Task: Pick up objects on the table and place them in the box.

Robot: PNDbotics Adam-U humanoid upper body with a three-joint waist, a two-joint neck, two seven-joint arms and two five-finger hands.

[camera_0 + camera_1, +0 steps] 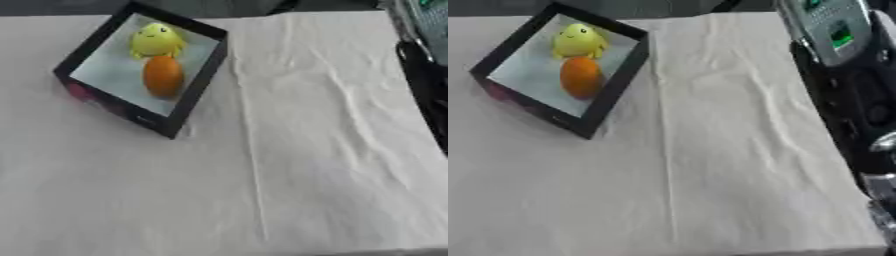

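A black box [198, 85] with a white floor stands at the far left of the table, turned at an angle. Inside it lie a yellow toy with a face [156, 40] and, just in front of it, an orange oval object [163, 75]. My right arm [842, 100], black with a grey panel and a green light, runs down the right edge in the right eye view. Only black and silver parts of it show near the lower right corner, and the hand cannot be made out. My left hand is out of sight.
A creased white cloth [289, 165] covers the whole table. Its front edge shows along the bottom of the views. Something dark lies past the far edge at the top.
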